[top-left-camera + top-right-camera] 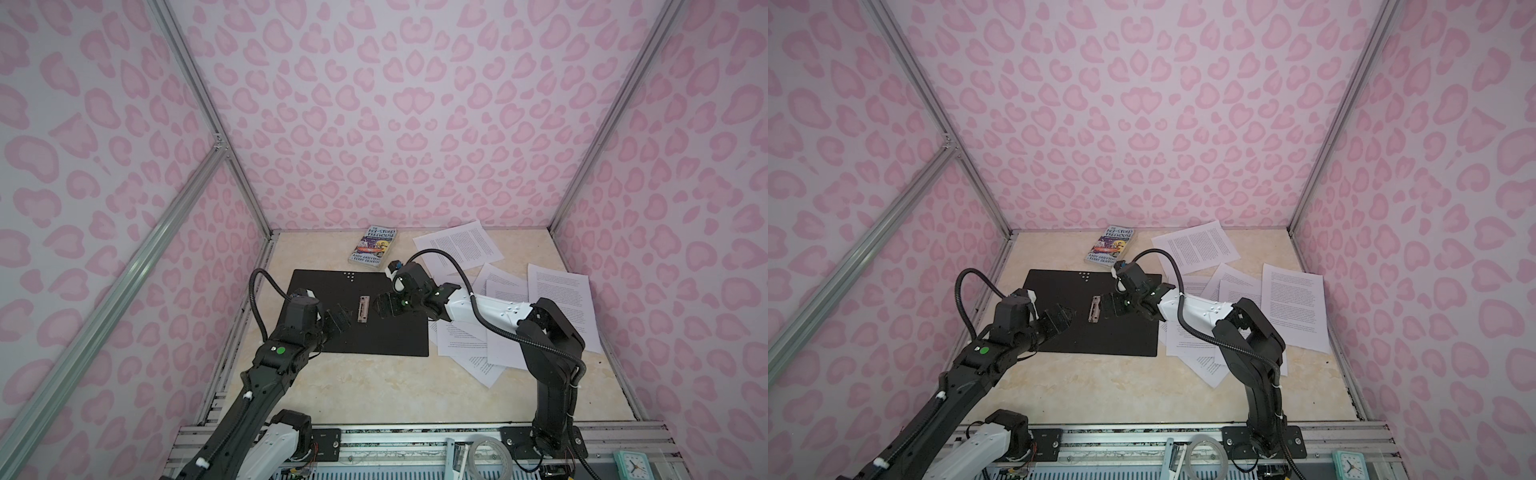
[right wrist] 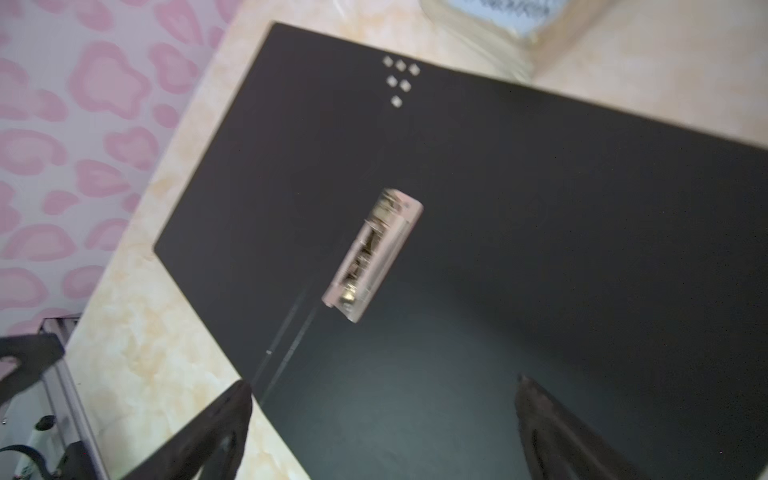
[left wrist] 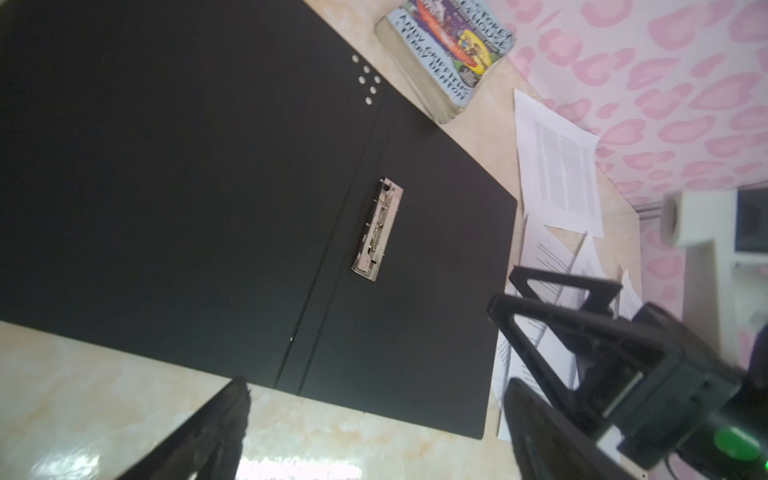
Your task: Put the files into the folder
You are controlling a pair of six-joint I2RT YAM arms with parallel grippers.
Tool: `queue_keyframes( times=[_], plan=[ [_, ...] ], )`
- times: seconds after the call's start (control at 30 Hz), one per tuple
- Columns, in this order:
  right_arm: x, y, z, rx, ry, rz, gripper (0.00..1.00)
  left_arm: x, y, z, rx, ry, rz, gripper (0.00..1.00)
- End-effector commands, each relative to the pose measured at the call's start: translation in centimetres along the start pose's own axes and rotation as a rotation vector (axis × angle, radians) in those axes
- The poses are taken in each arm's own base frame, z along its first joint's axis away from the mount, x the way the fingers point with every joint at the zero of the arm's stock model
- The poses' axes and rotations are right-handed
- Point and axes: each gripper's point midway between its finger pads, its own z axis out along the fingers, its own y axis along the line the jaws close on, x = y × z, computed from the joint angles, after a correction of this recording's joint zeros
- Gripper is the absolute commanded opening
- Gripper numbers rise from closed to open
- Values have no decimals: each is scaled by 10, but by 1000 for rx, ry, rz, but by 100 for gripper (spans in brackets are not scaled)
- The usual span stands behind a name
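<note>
**Condition.** The folder (image 1: pixel 386 336) lies opened flat, black inside up, left of centre on the surface (image 1: pixel 374 390). Its metal clip (image 1: pixel 363 308) sits at the spine. The files (image 1: pixel 559 299) lie scattered to the folder's right, overlapping one another. The nearest sheets meet the folder's right edge, and I cannot tell whether they are touching it or tucked beneath it. A paperback book (image 1: pixel 372 245) rests just beyond the folder's far edge.

**Pincers.** The left pincer (image 1: pixel 338 318) hovers over the left leaf beside the clip, jaws wide and holding nothing. The right pincer (image 1: pixel 380 305) hovers over the right leaf on the clip's other side, also wide and empty.

**Hazards.**
- The sheets are thin and lie flat. A pinch from above is likely to slip off or crease the paper.
- Because the sheets overlap, lifting one may drag its neighbours or fan them further out.
- If any sheet is under the folder's edge, pulling it could shift the folder.
- The right arm spans the pile, so its links could sweep sheets as it turns back.
- It is not discernible whether the clip stands open. If it is shut, it would block filing.

**Containers.** The folder is the only container and it holds nothing. Both leaves are bare and no sheet is under the clip.
</note>
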Motion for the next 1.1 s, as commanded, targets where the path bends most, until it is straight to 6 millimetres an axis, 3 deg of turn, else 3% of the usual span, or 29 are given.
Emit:
queue_keyframes(
  times=[0.0,0.1,0.27,0.4,0.53,0.8,1.07],
  plan=[
    [-16,21,4,-90,-93,30,87,-14,-10,23,105,-10,-47,97],
    [-8,32,14,-146,-82,72,70,-14,5,40,119,-1,-87,96],
    [6,52,39,-225,-56,110,57,-15,23,49,99,-71,-100,97],
    [12,66,57,-251,-43,120,44,-14,23,52,128,-89,-91,96],
    [19,74,72,-245,-21,122,42,-12,19,59,164,-76,-88,97],
    [27,67,87,-227,-34,180,43,11,36,96,118,49,-178,98],
    [31,62,97,-235,-29,239,36,14,48,92,60,34,-201,98]
  ],
)
